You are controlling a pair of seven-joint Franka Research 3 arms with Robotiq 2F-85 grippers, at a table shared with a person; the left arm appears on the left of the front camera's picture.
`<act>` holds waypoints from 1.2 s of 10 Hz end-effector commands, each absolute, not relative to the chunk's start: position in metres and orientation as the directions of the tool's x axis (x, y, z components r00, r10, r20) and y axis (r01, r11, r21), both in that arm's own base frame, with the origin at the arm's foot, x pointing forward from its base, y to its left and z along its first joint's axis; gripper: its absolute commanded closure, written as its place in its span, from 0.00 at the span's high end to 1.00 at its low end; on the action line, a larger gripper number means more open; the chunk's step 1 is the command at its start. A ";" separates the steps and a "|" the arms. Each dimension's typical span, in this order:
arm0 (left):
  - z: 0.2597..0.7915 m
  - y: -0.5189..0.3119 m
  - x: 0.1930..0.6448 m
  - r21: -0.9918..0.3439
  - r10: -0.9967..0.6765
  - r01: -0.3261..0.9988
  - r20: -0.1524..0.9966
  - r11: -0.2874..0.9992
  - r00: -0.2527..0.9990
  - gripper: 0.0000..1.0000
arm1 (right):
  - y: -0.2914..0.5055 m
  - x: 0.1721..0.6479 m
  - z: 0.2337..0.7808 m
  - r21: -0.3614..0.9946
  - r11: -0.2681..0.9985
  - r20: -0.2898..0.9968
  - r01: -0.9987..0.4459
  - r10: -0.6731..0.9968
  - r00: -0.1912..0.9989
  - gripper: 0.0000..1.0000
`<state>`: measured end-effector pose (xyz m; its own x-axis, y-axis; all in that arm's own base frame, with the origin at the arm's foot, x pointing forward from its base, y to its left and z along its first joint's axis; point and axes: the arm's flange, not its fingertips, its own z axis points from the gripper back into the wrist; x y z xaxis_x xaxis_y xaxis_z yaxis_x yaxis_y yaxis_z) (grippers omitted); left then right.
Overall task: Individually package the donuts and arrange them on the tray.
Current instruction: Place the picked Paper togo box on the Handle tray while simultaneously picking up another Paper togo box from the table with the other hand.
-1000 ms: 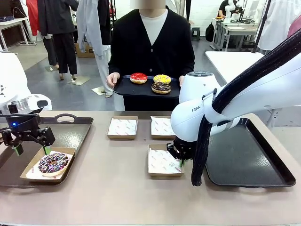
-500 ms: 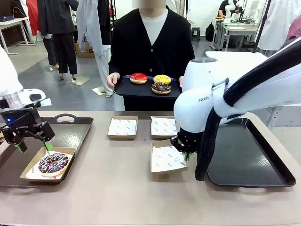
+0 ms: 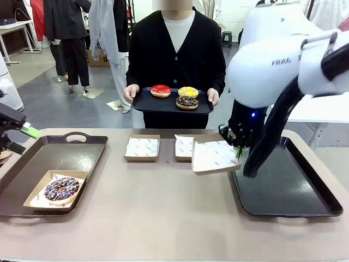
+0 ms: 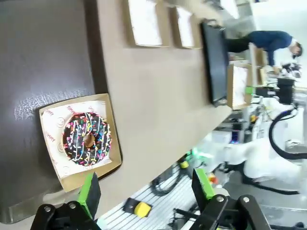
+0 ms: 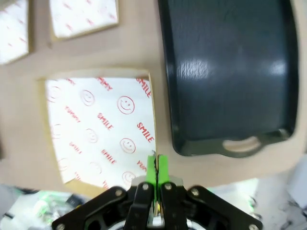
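Front: got the right gripper (image 3: 238, 146) pinched shut on one edge of a paper-lined box (image 3: 214, 156), held tilted off the table (image 3: 152, 218), just beside the right tray (image 3: 283, 191). Got the left gripper (image 3: 20, 136) way over at the left edge, touching nothing. Counting three donuts on the person's tray (image 3: 143, 103): red (image 3: 160, 90), yellow (image 3: 188, 91), chocolate (image 3: 187, 101). Also spotting the sprinkle donut (image 3: 61, 189) sitting boxed on the left tray (image 3: 71, 153), plus two spare boxes (image 3: 142, 147) on the table.

Left wrist: looking down past the left gripper (image 4: 145, 187), jaws spread wide with nothing in them, at the sprinkle donut (image 4: 86, 139).

Right wrist: seeing the green pads (image 5: 156, 170) squeezed flat together on the rim of the box (image 5: 98, 129), right tray (image 5: 225, 72) alongside.

Handling-wise, guessing soft, light and squashy, with glaze that'd smear or stick. Probably best to nip the ring gently by its sides, never down on the topping. Same deal for the box: thin card, likely to flex from a one-edge pinch.
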<state>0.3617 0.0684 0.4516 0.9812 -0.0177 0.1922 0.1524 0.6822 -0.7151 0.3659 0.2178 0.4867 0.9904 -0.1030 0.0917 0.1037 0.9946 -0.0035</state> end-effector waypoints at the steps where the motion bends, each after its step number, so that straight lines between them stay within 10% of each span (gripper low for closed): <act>1: 0.441 0.100 0.357 -0.806 0.029 0.151 0.204 0.572 0.978 1.00 | 0.222 0.383 0.502 0.020 0.995 0.071 0.096 -0.098 0.993 0.00; 12: 0.376 0.206 0.334 -0.969 0.166 0.036 0.078 0.243 0.983 1.00 | 0.271 0.488 0.550 -0.010 0.997 0.023 0.074 -0.074 0.997 0.00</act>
